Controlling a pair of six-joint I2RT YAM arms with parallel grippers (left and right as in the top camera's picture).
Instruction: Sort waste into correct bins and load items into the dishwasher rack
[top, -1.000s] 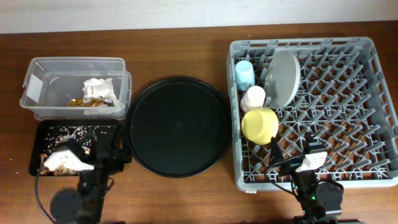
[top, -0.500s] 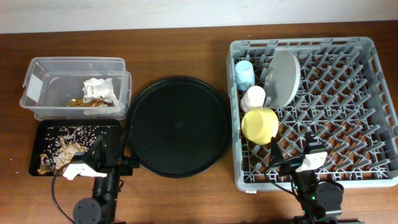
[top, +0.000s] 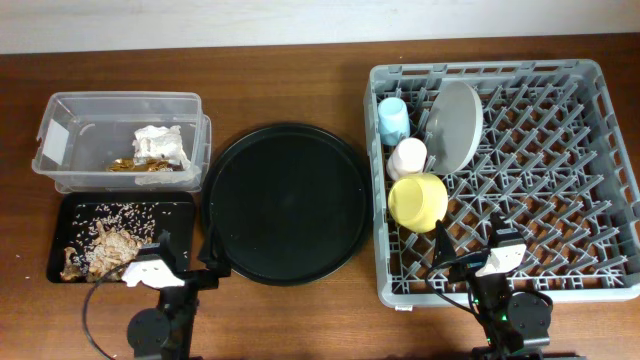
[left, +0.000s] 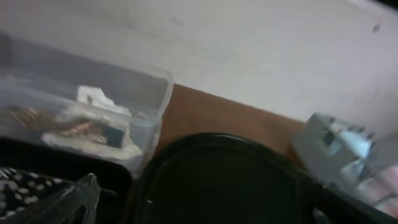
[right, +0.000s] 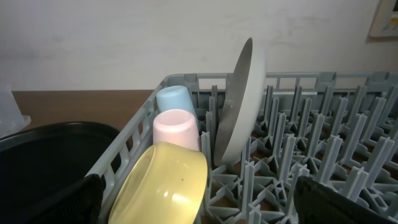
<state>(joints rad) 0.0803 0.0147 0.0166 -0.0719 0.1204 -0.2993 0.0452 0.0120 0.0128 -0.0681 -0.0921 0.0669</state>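
The clear box (top: 60, 130) holds the white napkin (top: 160, 145) and gold foil wrapper (top: 135, 165); both show in the left wrist view, napkin (left: 93, 99) and foil (left: 74, 127). The flat black tray (top: 170, 205) holds brownish food scraps (top: 110, 245) with rice bits. The grey rack (top: 500, 68) holds the light-blue cup (top: 393, 120), pink cup (top: 407, 157), yellow bowl (top: 417, 200) and upright grey plate (top: 455, 125). Chopsticks are not in view. My left gripper (top: 190, 255) is open and empty between the flat tray and the round tray. My right gripper (top: 470, 240) is open and empty over the rack's front, in front of the bowl (right: 165, 186).
A big round black tray (top: 285, 200) lies between the bins and the rack, and fills the lower left wrist view (left: 230, 180). The wooden table runs to a pale wall at the back. The rack's right half holds only pegs (right: 311, 81).
My left gripper has drawn back from over the flat black tray, toward the front and right, uncovering the food scraps. The right arm has not moved.
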